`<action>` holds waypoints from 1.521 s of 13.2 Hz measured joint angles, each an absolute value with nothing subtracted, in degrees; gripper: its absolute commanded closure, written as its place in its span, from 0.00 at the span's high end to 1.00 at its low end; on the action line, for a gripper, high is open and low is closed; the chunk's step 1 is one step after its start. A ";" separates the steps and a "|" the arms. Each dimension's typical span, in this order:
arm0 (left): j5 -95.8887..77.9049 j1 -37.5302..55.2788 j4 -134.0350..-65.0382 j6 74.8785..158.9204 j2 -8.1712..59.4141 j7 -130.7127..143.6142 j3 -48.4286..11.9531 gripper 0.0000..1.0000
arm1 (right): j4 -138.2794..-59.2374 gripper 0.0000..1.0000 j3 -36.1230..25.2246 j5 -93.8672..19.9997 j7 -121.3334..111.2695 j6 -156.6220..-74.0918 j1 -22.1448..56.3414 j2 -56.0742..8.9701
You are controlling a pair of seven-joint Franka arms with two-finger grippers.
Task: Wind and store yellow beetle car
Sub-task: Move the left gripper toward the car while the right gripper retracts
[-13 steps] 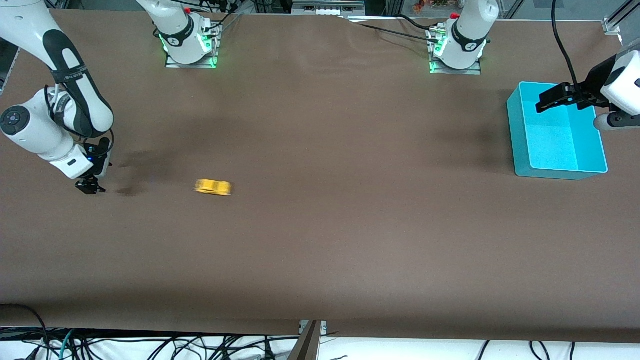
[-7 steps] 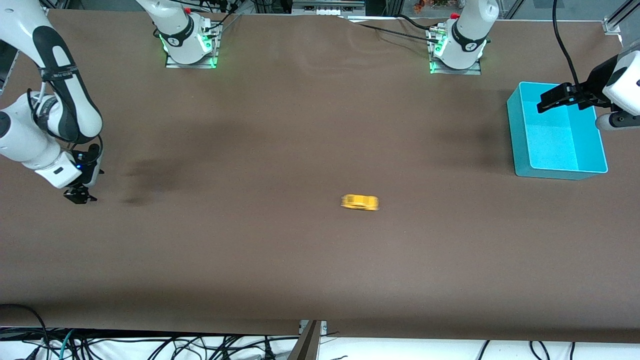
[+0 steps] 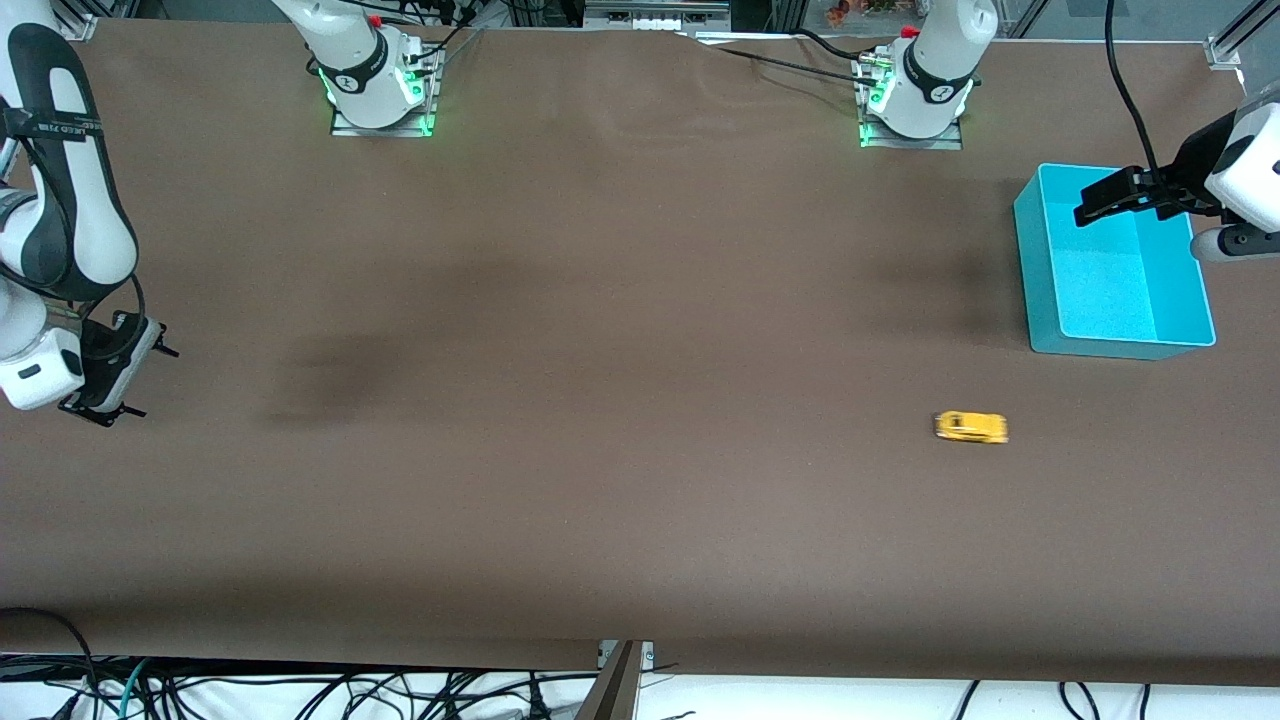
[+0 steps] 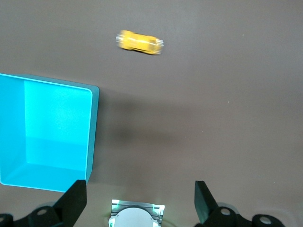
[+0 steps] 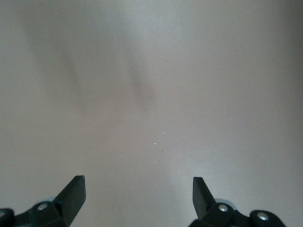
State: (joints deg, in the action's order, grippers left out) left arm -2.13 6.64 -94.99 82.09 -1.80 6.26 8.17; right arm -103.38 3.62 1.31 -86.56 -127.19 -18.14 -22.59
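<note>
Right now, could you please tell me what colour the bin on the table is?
The bin is turquoise, seen best in the front view.

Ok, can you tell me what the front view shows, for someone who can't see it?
A tiny yellow beetle car sits on a brown table, nearer the camera than a turquoise bin. The left claw hangs open over the bin; the right claw hangs open at the right arm's end.

The 2 arms [image 3: 60, 200] have glossy white shells with black joint bands, black grippers, black cables, and green-lit bases [image 3: 380, 95].
</note>
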 measured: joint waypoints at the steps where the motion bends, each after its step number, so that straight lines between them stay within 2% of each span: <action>1: -2.13 6.63 -95.03 82.09 -1.75 6.26 8.17 1.00 | -102.81 1.00 3.70 1.26 -84.41 -126.22 -18.10 -22.61; 9: -2.10 5.23 -98.99 89.50 0.30 4.00 8.29 1.00 | -92.18 1.00 5.25 0.92 -54.76 -111.67 -14.73 -22.46; 13: -2.07 2.15 -102.24 98.84 3.54 -10.82 11.59 1.00 | -87.15 1.00 7.41 0.88 -34.60 -102.28 -10.47 -21.99; 17: -2.07 -2.72 -105.24 108.26 7.75 -32.01 12.15 1.00 | -84.13 1.00 12.45 0.87 -18.23 -95.72 -10.15 -20.71; 20: -2.06 -6.90 -107.47 117.01 11.38 -50.51 12.27 1.00 | -82.36 1.00 13.19 0.04 -12.90 -89.96 -10.15 -18.26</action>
